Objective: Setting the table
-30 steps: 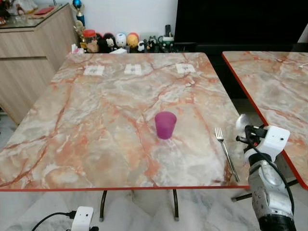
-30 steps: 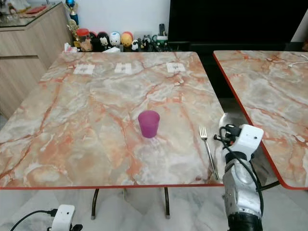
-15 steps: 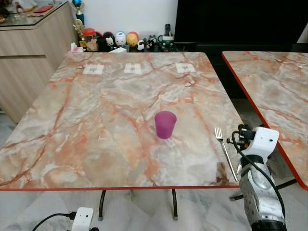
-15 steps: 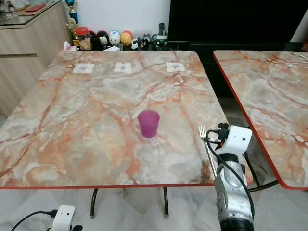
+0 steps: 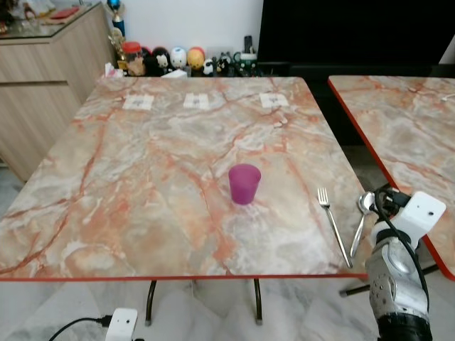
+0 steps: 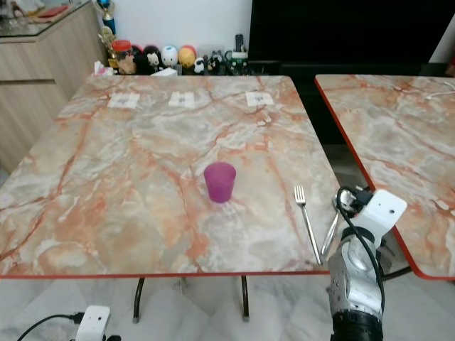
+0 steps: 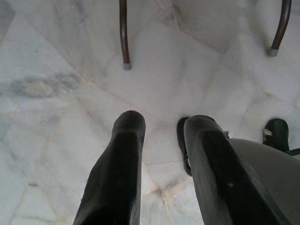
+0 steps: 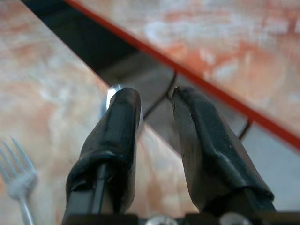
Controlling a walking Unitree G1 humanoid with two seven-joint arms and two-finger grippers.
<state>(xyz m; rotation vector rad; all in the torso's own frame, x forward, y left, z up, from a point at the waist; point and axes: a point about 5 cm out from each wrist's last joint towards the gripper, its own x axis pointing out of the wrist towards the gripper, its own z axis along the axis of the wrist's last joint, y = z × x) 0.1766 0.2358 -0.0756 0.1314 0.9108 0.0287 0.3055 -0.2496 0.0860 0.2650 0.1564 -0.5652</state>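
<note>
left eye view: square orange-veined marble table with red edging; translucent purple plastic cup upright near centre; slim steel fork and spoon at right edge. right gripper above spoon, rubbery black fingers apart. left gripper idle, fingers parted.

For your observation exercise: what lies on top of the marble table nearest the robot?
On the marble table: a purple cup, a fork, a spoon at the right edge, and three small cards far back. The right tool hides part of the spoon's bowl.

Silver arm, white wrist box, blk cable.
</note>
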